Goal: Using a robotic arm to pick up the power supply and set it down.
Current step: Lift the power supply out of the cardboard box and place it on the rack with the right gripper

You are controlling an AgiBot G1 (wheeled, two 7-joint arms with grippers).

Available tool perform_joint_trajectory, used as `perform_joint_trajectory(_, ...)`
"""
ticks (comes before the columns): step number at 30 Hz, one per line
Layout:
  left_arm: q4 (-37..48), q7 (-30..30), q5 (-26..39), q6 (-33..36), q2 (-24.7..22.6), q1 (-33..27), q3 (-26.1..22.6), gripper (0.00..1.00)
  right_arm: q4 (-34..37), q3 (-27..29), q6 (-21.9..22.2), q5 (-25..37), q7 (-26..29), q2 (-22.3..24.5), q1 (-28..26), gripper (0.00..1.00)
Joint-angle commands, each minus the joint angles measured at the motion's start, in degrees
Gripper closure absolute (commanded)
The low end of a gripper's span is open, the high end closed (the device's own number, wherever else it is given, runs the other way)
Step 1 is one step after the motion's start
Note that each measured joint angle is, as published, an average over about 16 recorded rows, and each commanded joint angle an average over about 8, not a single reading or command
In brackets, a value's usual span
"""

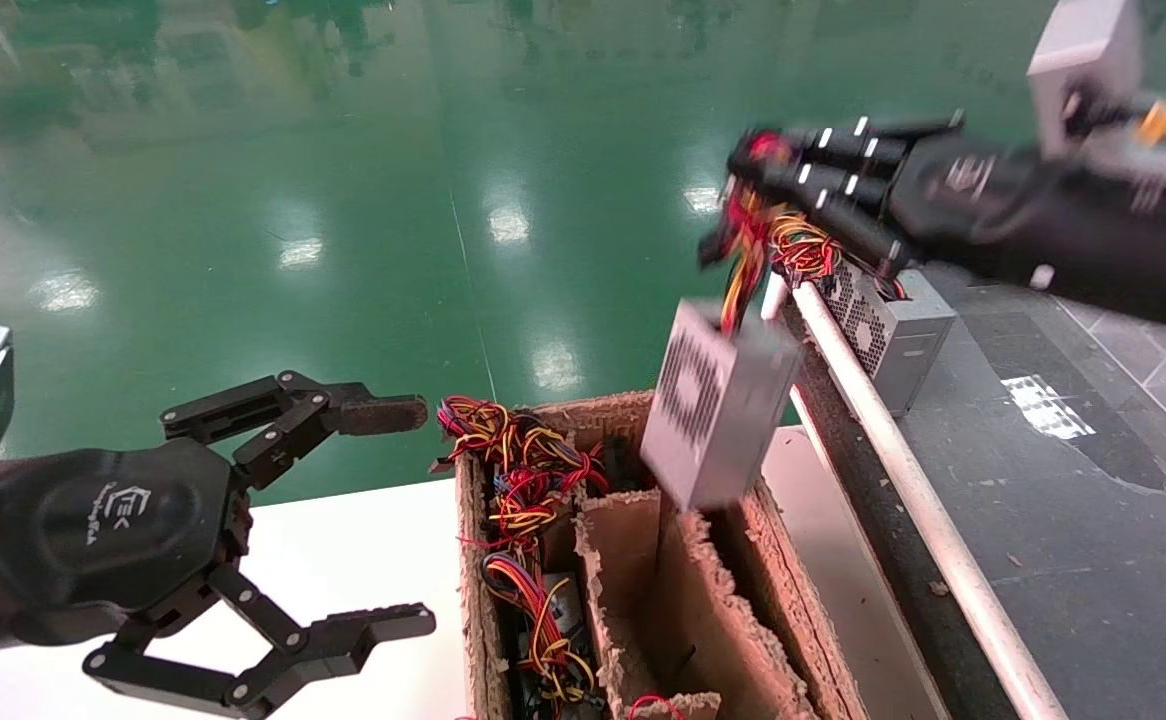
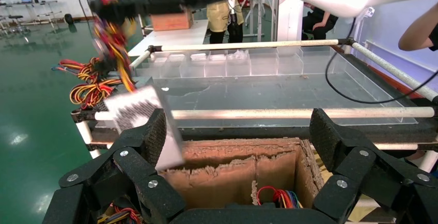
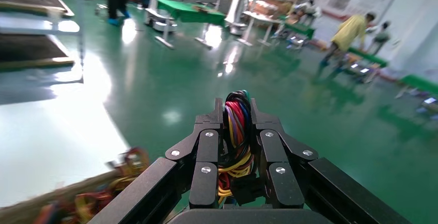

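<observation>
The right hand, at two o'clock in the head view, is clenched on the wire bundle, so the power supply dangles above the cardboard box. Carry slowly to damp swinging, then lower it flat. The left hand waits released at eight o'clock.

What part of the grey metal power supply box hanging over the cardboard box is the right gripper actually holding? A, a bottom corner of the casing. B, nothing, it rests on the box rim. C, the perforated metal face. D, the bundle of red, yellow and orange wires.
D: the right gripper has its fingers shut on the coloured wire bundle, and the grey metal power supply box dangles below it.
</observation>
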State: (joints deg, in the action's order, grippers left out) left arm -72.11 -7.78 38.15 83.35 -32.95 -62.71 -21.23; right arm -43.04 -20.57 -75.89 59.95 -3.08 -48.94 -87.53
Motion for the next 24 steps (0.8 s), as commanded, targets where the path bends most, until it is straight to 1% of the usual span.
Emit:
perform_joint_trajectory(1, 0.0, 0.0, 0.0, 0.0, 0.0, 0.0, 0.0, 0.00, 1.5, 0.1, 0.0, 0.5, -0.5, -0.1, -2.3, 1.00)
perform_joint_trajectory(7, 0.0, 0.0, 0.0, 0.0, 0.0, 0.0, 0.0, 0.00, 7.6, -0.5, 3.0, 4.6, -5.4, -0.7, -9.9, 1.00)
perform_joint_trajectory(13, 0.0, 0.0, 0.0, 0.0, 0.0, 0.0, 0.0, 0.00, 15.4, -0.9, 4.7, 7.7, -10.2, -0.4, -17.5, 1.00)
perform_joint_trajectory(19, 0.0, 0.0, 0.0, 0.0, 0.0, 0.0, 0.0, 0.00, 23.0, -1.1, 6.7, 10.0, -15.0, 1.3, -23.9, 1.00)
perform_joint_trajectory(24, 0.0, 0.0, 0.0, 0.0, 0.0, 0.0, 0.0, 0.00, 29.5, -1.6, 9.1, 11.9, -17.3, 3.5, -27.8, 1.00)
